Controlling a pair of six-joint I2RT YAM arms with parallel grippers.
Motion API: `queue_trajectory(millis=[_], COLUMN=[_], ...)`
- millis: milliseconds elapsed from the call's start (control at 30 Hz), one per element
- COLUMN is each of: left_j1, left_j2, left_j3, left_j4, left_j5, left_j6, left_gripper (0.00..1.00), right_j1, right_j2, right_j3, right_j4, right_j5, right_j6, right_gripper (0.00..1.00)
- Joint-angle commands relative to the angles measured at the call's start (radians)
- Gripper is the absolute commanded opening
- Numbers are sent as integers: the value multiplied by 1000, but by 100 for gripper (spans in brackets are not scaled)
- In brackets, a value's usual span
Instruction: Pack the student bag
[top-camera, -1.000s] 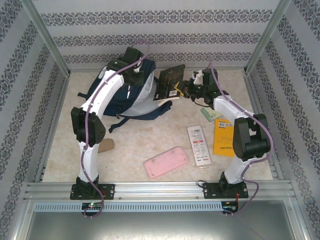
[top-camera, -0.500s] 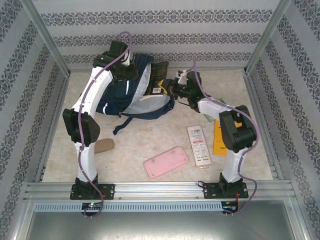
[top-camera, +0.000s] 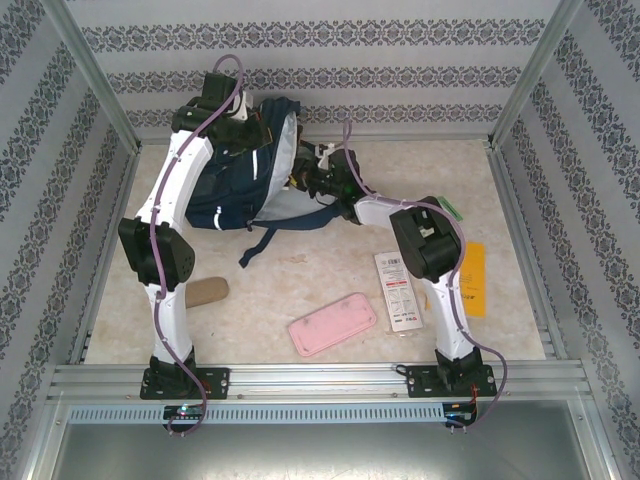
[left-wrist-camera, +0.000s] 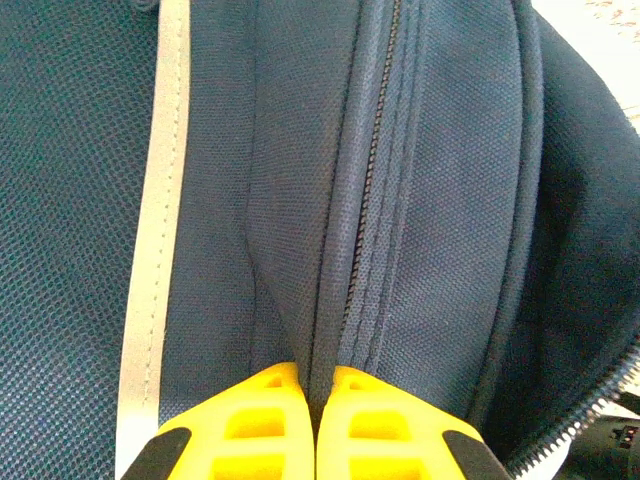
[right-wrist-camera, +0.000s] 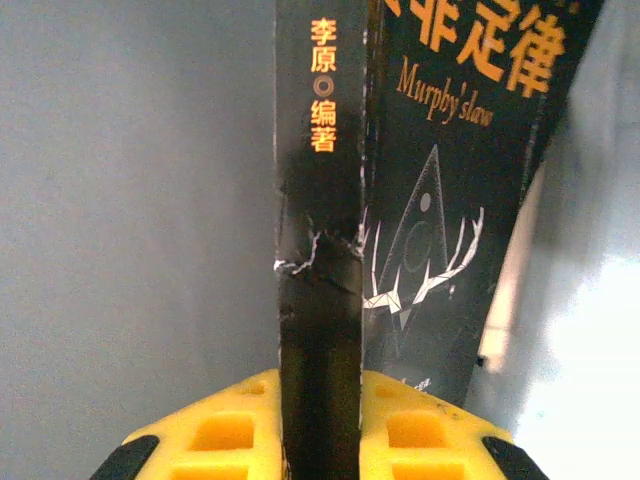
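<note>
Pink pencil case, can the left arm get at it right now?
Probably not yet. The left arm has its jaws shut on the bag fabric at the far end, so it would have to let go first. The pencil case itself lies uncovered.

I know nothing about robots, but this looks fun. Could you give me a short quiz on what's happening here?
1. True or false: the right gripper is clamped on a black book.
2. The left gripper pinches: A) the book, B) fabric of the student bag beside its zipper, C) nothing?
3. Fill in: the pink pencil case lies on the ____.
Key: 1 true; 2 B; 3 table.
</note>
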Motion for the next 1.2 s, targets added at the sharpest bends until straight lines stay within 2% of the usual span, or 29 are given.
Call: queue_trajectory(millis=[0, 267, 400, 600, 767, 1067, 1167], left_j1=[4, 5, 5, 29, 72, 131, 131], left_j2=[-84, -80, -80, -94, -110, -131, -131], left_j3=[23, 18, 19, 12, -18, -43, -63], left_j4=[175, 202, 205, 224, 252, 275, 287], left_j5=[88, 130, 139, 176, 221, 254, 271], left_j6=[-30, -47, -51, -67, -91, -108, -117], left_gripper=[0, 0, 0, 0, 0, 0, 0], right_j1=[17, 40, 59, 73, 59, 55, 56], right_j2=[50, 162, 198, 162, 48, -60, -35], right_j3=[118, 279, 268, 149, 64, 136, 188], right_j4=[243, 160, 68, 10, 8, -3, 2], right_j5=[25, 22, 25, 56, 64, -29, -49], right_j6=[107, 106, 47, -30, -106, -193, -163], right_gripper=[0, 0, 0, 0, 0, 0, 0])
